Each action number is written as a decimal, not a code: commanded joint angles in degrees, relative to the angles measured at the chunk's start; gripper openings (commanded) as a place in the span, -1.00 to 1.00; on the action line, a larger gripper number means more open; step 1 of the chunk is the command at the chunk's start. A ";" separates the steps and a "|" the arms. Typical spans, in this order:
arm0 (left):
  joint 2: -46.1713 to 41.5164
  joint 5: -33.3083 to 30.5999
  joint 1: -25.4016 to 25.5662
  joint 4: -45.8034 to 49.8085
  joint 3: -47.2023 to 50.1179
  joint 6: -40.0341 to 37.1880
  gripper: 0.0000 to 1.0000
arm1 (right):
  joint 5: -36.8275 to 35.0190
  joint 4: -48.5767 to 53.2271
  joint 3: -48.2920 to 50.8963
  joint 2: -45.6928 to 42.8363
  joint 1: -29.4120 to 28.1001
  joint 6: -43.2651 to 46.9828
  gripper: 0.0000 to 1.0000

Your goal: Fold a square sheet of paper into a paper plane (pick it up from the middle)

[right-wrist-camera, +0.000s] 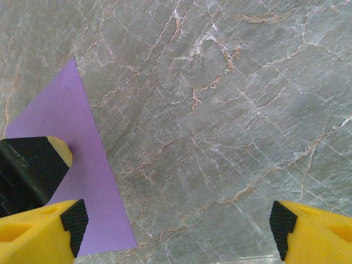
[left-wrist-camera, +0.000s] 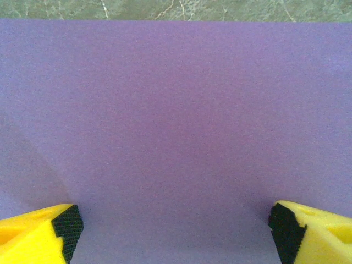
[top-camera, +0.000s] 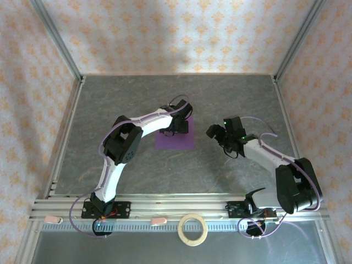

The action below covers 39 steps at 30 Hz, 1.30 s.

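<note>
The paper (top-camera: 176, 144) lies on the surface (top-camera: 110, 104). The left pincer (left-wrist-camera: 176, 228) hangs spread low over its middle; the right pincer (right-wrist-camera: 179, 225) is spread near its edge. Closing on flat paper may skid it or pinch nothing.

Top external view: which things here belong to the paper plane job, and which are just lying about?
Job:
- square sheet of paper, flat and unfolded
- left gripper, open, over the sheet
- right gripper, open, beside the sheet's edge

Lying about:
- tan tape ring, at the near edge between the arm bases
</note>
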<state>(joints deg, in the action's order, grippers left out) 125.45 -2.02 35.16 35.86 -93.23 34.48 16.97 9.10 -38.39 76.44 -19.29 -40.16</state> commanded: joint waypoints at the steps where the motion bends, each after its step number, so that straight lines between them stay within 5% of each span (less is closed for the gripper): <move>1: 3.54 1.08 -0.43 3.32 3.55 -0.55 0.75 | -0.85 1.29 -1.86 0.28 0.23 0.65 0.78; 27: 0.77 2.76 -0.70 2.02 4.69 -0.70 0.59 | -1.05 1.53 -2.15 -0.02 0.26 -0.39 0.78; 39: -4.56 0.35 -0.67 5.54 1.21 0.02 0.88 | -0.86 1.62 -2.26 -0.94 0.22 -0.79 0.78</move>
<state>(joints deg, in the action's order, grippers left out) 123.33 -1.89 35.09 36.80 -91.35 34.17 16.97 9.67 -39.18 76.44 -19.29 -40.42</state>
